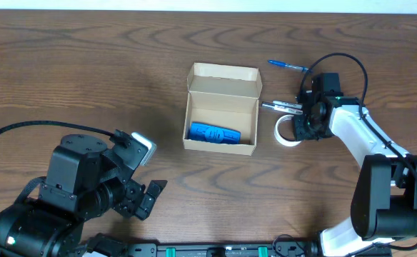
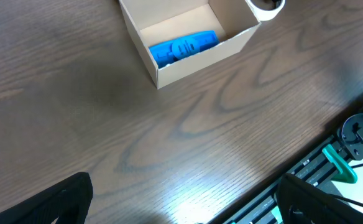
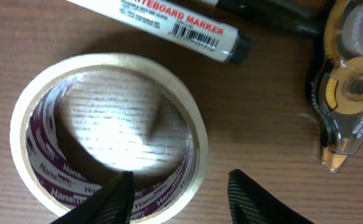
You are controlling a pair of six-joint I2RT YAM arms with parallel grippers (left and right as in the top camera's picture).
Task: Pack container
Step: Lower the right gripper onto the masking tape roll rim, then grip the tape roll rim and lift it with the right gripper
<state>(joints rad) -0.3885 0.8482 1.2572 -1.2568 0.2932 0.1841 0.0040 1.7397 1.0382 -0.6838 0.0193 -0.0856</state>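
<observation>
Right now your right gripper (image 3: 180, 186) holds its jaws apart astride the rim of the tape roll (image 3: 110, 61), while your left gripper (image 2: 184, 199) hangs spread wide, well apart from the container (image 1: 223, 86).

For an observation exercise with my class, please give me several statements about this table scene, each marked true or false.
1. The cardboard box stands with its lid open. True.
2. A blue item lies inside the box. True.
3. The tape roll is in the box. False: it lies on the table, to the right of the box.
4. The left hand grips the whiteboard marker. False: it is open and holds nothing, far from the marker, which lies by the tape roll.
5. The right hand is open at the tape roll. True.
</observation>
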